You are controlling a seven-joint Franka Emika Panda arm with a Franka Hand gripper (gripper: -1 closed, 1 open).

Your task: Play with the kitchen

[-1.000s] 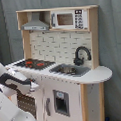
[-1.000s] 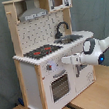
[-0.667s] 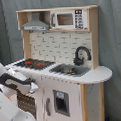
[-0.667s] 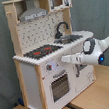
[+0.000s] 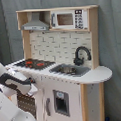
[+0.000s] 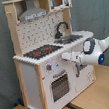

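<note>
The tall toy kitchen [image 5: 67, 71] of white panels and light wood stands on a light wooden table [image 6: 92, 97] in front of a grey curtain [image 6: 94, 8], and it shows in both exterior views. On its white top there is a black hob with red rings [image 6: 42, 51], and beside it a silver sink [image 5: 71, 70] with a curved black faucet [image 5: 81, 55] behind the basin. Above, under the upper shelf, hangs a grey hood [image 5: 36, 23], and next to it sits a small white microwave [image 5: 68, 19]. In the second exterior view the oven door with a dark window [image 6: 59, 86] is in the lower front, and small knobs [image 6: 51, 67] sit in the strip above it. The white robot arm [image 6: 100, 45] reaches from the second exterior view's right toward the front of the kitchen, and its hand [image 6: 67, 56] is at the front edge of the top, just beside the knobs. Whether the hand is released or clenched I cannot tell, and I also cannot tell if it touches the panel. In the first exterior view the arm [image 5: 12, 83] comes in from the first exterior view's left, near the hob corner.
</note>
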